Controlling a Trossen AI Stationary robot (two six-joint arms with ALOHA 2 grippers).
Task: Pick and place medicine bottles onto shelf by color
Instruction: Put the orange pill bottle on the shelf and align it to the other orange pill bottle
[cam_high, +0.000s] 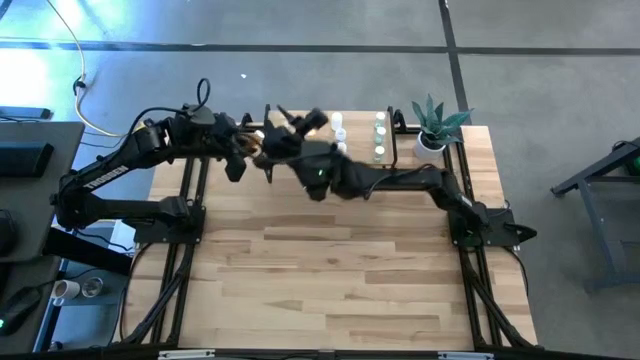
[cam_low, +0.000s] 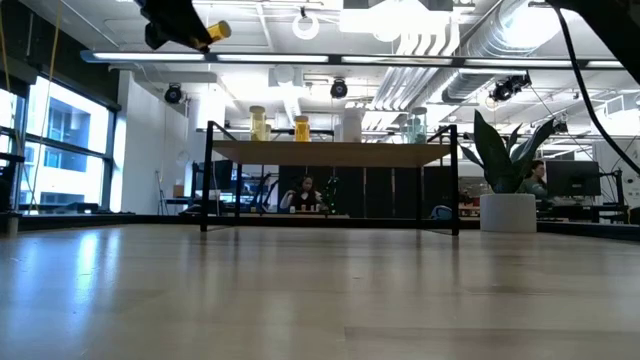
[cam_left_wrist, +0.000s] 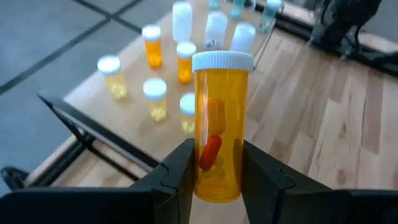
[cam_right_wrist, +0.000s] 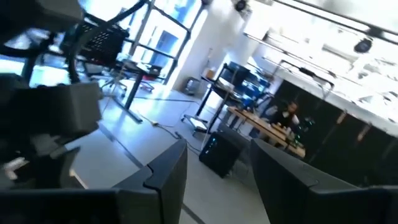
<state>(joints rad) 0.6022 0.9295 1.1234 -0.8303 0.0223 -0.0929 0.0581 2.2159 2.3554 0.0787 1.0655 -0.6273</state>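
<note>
My left gripper (cam_left_wrist: 214, 186) is shut on an orange medicine bottle (cam_left_wrist: 219, 118) with a white cap and orange capsules inside. It hangs high above the shelf's left end (cam_high: 250, 142), and the low view shows it at the top left (cam_low: 215, 31). The shelf (cam_low: 330, 153) stands at the table's far edge. Several bottles stand on its board: yellow (cam_left_wrist: 111, 76), orange (cam_left_wrist: 152, 45), white (cam_left_wrist: 215, 28) and clear greenish (cam_high: 380, 130). My right gripper (cam_right_wrist: 217, 177) is open and empty, raised above the shelf (cam_high: 305, 120), facing the room. My left gripper pinches the orange bottle's lower body (cam_left_wrist: 217, 171) between its two fingers (cam_left_wrist: 180, 177), one on each side. The white cap end (cam_left_wrist: 222, 61) sticks out past the fingertips. The bottle is lifted clear, above the bottles on the shelf.
A potted plant (cam_high: 432, 130) stands at the table's far right corner, beside the shelf. The wooden tabletop (cam_high: 340, 270) stretches toward the near edge. In the room beyond the table a person sits at a desk (cam_low: 305, 192).
</note>
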